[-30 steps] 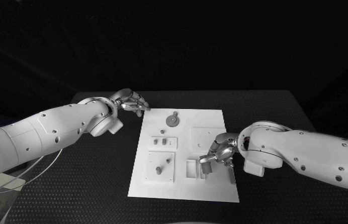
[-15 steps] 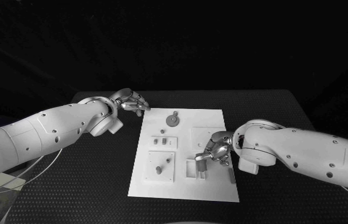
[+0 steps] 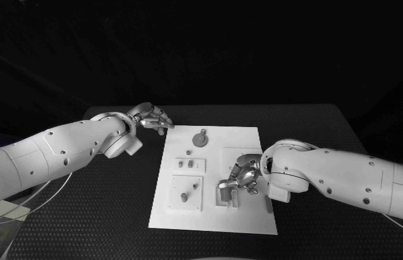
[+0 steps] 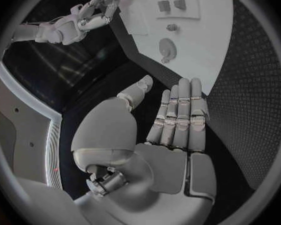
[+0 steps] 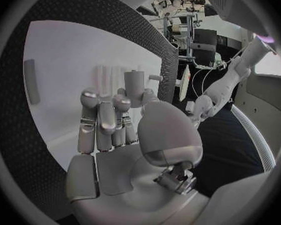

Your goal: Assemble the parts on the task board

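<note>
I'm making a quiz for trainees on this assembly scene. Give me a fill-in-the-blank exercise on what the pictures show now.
1. The grey part is held by the robot's ____ hand.
2. The left hand holds ____.
3. The task board is coloured ____.
4. The round part lies nearer the ____ hand.

Missing words: right; nothing; white; left

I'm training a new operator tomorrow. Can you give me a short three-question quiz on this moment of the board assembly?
1. True or false: the left hand holds a part.
2. Which hand grips the small cylindrical part? A) left B) right
3. Fill in: the round disc-shaped part lies near the task board's ____ edge, as seen from the robot.

Key: 1 false, its fingers are spread and hold nothing, beside the board's far left corner; 2 B; 3 far.
</note>
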Tool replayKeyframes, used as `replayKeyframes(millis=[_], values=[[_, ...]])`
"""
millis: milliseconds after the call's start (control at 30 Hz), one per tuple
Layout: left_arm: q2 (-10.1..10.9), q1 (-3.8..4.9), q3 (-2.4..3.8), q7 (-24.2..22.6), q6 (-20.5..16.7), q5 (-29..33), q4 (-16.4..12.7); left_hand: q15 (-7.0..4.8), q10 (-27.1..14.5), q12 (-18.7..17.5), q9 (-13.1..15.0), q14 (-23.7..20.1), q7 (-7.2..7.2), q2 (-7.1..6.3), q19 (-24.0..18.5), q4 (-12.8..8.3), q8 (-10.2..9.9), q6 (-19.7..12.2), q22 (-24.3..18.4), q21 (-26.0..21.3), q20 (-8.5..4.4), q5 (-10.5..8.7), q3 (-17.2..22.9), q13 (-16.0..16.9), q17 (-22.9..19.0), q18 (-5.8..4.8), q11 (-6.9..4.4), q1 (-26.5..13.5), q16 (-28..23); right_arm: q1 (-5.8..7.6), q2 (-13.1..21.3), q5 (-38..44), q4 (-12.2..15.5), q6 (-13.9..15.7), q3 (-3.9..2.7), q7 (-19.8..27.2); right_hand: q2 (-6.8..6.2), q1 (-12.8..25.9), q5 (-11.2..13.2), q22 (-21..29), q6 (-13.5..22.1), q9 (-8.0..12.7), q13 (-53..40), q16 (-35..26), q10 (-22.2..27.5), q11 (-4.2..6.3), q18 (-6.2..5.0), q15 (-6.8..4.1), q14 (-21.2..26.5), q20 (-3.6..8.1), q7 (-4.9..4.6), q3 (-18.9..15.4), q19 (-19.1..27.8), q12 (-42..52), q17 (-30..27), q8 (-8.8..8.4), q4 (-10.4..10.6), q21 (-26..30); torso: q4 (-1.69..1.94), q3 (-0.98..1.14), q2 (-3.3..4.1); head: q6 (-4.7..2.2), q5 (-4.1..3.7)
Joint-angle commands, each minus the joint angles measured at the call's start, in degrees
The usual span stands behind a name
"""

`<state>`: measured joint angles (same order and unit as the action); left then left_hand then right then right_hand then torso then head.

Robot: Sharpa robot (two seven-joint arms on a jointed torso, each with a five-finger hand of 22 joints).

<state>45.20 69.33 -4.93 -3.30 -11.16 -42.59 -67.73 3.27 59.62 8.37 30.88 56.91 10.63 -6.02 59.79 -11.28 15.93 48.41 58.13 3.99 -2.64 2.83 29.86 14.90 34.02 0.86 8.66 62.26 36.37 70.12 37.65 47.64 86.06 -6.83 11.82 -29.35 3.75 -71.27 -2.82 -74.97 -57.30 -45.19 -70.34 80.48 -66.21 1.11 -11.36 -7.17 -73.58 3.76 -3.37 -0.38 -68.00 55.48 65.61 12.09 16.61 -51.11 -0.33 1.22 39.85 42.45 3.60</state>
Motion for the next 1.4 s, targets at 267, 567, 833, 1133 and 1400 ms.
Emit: replayKeyframes(millis=[267,567,833,1133,1400], values=[[-0.04,0.04,0.03,-0.16,0.52,0.31,-0.17,-0.11,-0.48,0.35,-0.08,0.32,-0.02,0.08,0.04,0.17,0.16,-0.26,-0.07,0.04,0.14,0.15,-0.01,-0.08,0.14,1.04,0.1,-0.37,-0.45,-0.05,-0.83,0.83,-1.24,-3.69,0.27,-0.56,0.21,1.27,-0.21,-0.82,-2.24,0.32,0.24,-0.32,0.41,0.76,-3.64,-0.73,-0.34,-0.08,-1.12,0.3,-0.22,-0.43,-0.19,0.07,0.15,0.34,0.02,-0.1,0.01,0.23,0.25],[0.13,0.04,0.03,-0.08,0.57,0.31,-0.24,-0.1,-0.49,0.35,-0.08,0.32,-0.02,0.08,0.02,0.17,0.16,-0.26,-0.07,0.04,0.14,0.15,-0.02,-0.1,0.19,1.04,0.1,-0.36,-0.49,-0.04,-1.21,-0.53,-1.88,-6.64,0.57,-1.06,1.46,3.67,-0.2,-0.91,-2.29,0.8,0.47,-0.44,0.6,0.72,-3.64,-0.7,-0.08,-0.13,-1.17,0.47,0.02,-0.51,-0.27,-0.28,0.12,0.47,-0.07,-0.03,-0.01,0.37,0.54],[0.13,0.04,0.03,-0.1,0.54,0.31,-0.25,-0.09,-0.5,0.36,-0.09,0.33,-0.02,0.09,0.02,0.21,0.16,-0.26,-0.07,0.04,0.16,0.15,-0.03,-0.11,0.24,1.03,0.11,-0.41,-0.53,-0.5,-2.05,-0.63,-2.81,-6.2,1.22,-1.07,1.53,4.29,-0.2,-0.96,-2.18,0.94,0.51,-0.67,0.8,0.68,-3.64,-0.67,0.37,-0.11,-1.21,0.21,0.21,-0.55,-0.69,-0.43,0.12,0.51,-0.08,0.04,0.02,0.48,0.69],[0.06,0.04,0.03,-0.33,0.36,0.31,-0.21,-0.09,-0.52,0.37,-0.1,0.33,-0.01,0.1,0.01,0.27,0.16,-0.28,-0.08,0.05,0.16,0.15,-0.05,-0.12,0.3,1.03,0.12,-0.46,-0.57,-0.8,-2.29,-0.92,-3.68,-4.68,1.19,-0.91,1.67,5.34,-0.2,-0.94,-1.89,1.15,0.57,-0.89,1.0,0.58,-3.64,-0.58,0.74,-0.09,-1.32,0.19,0.36,-0.58,-1.0,-0.69,0.15,0.61,-0.03,0.07,0.04,0.61,0.89],[0.04,0.04,0.03,-0.39,0.26,0.31,-0.16,-0.09,-0.52,0.38,-0.1,0.36,-0.01,0.13,0.02,0.3,0.15,-0.28,-0.07,0.06,0.15,0.15,-0.05,-0.14,0.36,1.04,0.12,-0.47,-0.61,-0.8,-2.3,-0.79,-3.94,-4.12,1.18,-0.81,1.61,5.37,-0.21,-0.94,-1.84,1.18,0.58,-0.9,1.01,0.57,-3.64,-0.58,0.74,-0.06,-1.33,0.24,0.35,-0.56,-0.98,-0.73,0.1,0.62,-0.16,0.08,-0.01,0.55,1.04]])
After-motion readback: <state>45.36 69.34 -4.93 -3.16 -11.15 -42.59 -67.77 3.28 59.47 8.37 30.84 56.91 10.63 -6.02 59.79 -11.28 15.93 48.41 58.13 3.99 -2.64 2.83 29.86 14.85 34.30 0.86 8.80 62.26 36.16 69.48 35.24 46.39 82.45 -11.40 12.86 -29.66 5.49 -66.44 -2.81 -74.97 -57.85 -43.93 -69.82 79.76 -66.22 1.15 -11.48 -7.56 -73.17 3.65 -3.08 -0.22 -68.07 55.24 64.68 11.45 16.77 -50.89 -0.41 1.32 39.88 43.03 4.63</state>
